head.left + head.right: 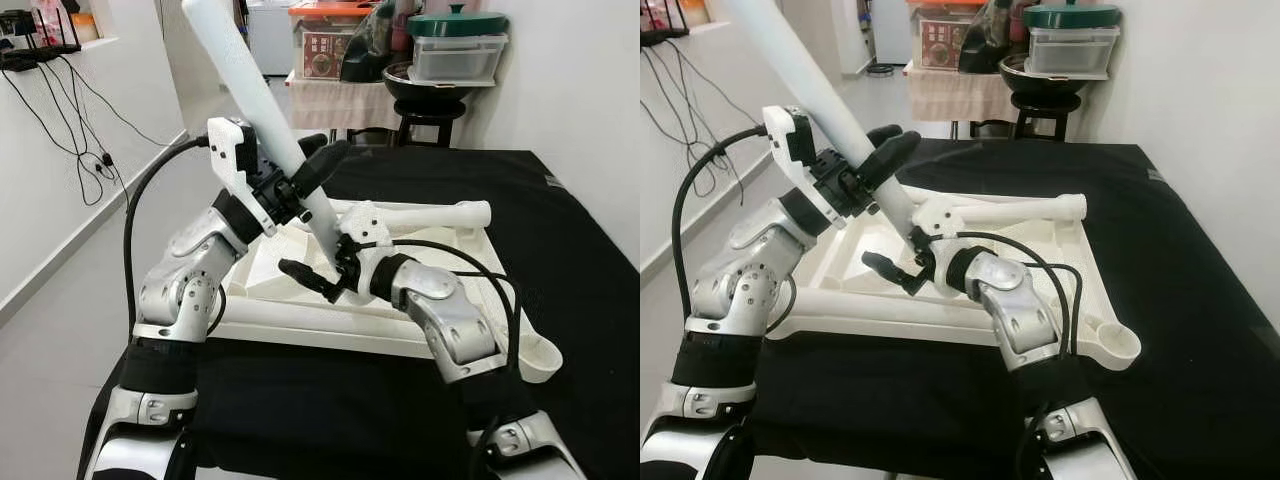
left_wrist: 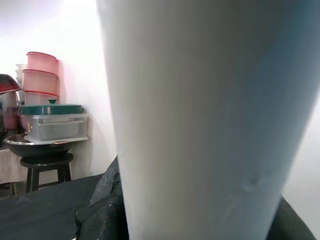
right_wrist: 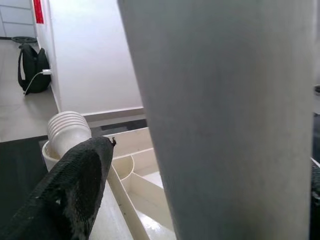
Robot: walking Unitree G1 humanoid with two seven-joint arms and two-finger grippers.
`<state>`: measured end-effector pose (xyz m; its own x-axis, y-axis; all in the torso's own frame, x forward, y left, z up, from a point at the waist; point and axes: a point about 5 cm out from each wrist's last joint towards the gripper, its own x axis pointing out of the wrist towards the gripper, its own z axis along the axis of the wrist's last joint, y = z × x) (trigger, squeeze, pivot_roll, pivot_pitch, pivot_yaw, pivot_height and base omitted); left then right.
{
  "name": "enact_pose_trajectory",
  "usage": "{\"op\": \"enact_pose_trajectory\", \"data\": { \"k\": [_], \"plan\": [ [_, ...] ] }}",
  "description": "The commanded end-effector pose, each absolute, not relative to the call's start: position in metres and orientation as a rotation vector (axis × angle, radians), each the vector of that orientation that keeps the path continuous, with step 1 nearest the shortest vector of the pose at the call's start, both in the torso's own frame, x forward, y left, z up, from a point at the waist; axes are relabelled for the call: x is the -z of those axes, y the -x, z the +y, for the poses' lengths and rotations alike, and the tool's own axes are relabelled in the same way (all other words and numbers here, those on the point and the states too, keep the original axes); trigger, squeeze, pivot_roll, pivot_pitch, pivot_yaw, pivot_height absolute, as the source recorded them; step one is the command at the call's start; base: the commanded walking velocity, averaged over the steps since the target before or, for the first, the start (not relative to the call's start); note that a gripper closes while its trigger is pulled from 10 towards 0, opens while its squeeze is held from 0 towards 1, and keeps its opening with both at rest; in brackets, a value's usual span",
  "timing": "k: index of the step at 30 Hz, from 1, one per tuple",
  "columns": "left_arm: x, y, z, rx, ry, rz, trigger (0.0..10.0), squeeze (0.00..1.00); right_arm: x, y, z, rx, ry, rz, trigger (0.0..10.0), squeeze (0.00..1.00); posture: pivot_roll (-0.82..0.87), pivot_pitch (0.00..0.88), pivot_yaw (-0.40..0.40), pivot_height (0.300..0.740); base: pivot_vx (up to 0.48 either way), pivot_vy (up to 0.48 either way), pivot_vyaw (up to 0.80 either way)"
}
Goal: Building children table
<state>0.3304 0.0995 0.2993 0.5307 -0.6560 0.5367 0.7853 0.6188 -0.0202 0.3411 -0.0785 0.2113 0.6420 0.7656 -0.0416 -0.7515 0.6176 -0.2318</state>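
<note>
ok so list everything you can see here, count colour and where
table top: 1, white, upside down on the black cloth, ribbed underside up
table leg: 1, white, tilted, held by the left tool over the table top
second table leg: 1, white, lying along the far edge of the table top
black cloth: 1, covers the work surface
stool: 1, dark, by the far wall, carrying a dark bowl
clear box with green lid: 1, stacked on the bowl
pink containers: stack, against the wall
backpack: 1, black, on the floor
left tool: 1, black fingers shut on the leg
right tool: 1, black fingers at the leg's lower end
</note>
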Motion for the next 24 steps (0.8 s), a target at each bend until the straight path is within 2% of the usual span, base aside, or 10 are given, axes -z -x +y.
{"op": "enact_pose_trajectory", "data": {
  "k": [1,2,3,6,12,15,24],
  "plan": [
    [-0.308,-0.329,0.092,0.925,0.279,-0.541,0.0,0.00,-0.210,-0.342,-0.071,-0.884,0.237,-0.053,10.0,1.00,-0.09,0.000,0.000,0.740,0.000,0.000,0.00],
    [-0.308,-0.329,0.092,0.925,0.279,-0.541,0.0,0.00,-0.210,-0.342,-0.071,-0.884,0.237,-0.053,10.0,1.00,-0.09,0.000,0.000,0.740,0.000,0.000,0.00],
    [-0.309,-0.328,0.088,0.941,0.282,-0.542,0.0,0.00,-0.210,-0.343,-0.065,-0.890,0.237,-0.042,10.0,0.00,-0.09,0.000,0.001,0.740,0.000,0.000,0.00],
    [-0.311,-0.325,0.080,0.982,0.290,-0.547,0.0,0.00,-0.205,-0.344,-0.055,-0.894,0.237,-0.012,10.0,0.00,-0.09,0.000,0.001,0.740,0.000,0.000,0.00],
    [-0.313,-0.322,0.073,1.018,0.305,-0.552,0.0,0.00,-0.200,-0.347,-0.053,-0.869,0.237,0.005,10.0,0.00,-0.09,0.000,0.005,0.740,0.000,0.000,0.00],
    [-0.315,-0.319,0.067,1.065,0.325,-0.547,0.0,0.00,-0.190,-0.357,-0.061,-0.758,0.294,0.030,10.0,0.00,-0.09,0.000,0.004,0.740,0.000,0.000,0.00],
    [-0.315,-0.317,0.065,1.085,0.339,-0.540,0.0,0.00,-0.189,-0.364,-0.069,-0.678,0.292,0.026,10.0,0.00,-0.08,0.000,0.002,0.740,0.000,0.000,0.00]
  ]
}}
